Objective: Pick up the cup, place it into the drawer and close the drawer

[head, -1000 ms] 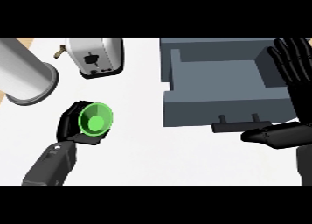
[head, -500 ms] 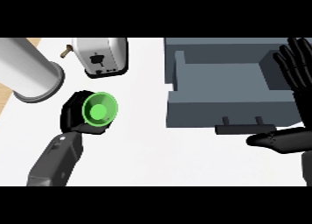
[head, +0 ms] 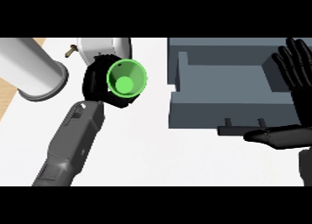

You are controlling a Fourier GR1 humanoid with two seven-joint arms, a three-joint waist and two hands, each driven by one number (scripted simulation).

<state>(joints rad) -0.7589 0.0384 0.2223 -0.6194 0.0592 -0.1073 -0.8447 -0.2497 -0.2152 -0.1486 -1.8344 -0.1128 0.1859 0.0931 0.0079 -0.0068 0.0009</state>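
We see left hand [head: 101, 85], curled round bright green cup [head: 126, 81], now higher than before; open grey drawer [head: 223, 109] next.

A smooth, glossy green plastic finish is shown by the cup [head: 126, 81]. The left hand [head: 100, 85] curled round it and the right hand [head: 299, 87] at the right are finished in matt black. A matt grey surface is seen on the drawer [head: 230, 109] and on both forearms. The counter [head: 151, 153] is smooth and white, with pale wood grain at its far-left edge. A light, satin sheen is carried by the cylinder [head: 29, 70] at far left.
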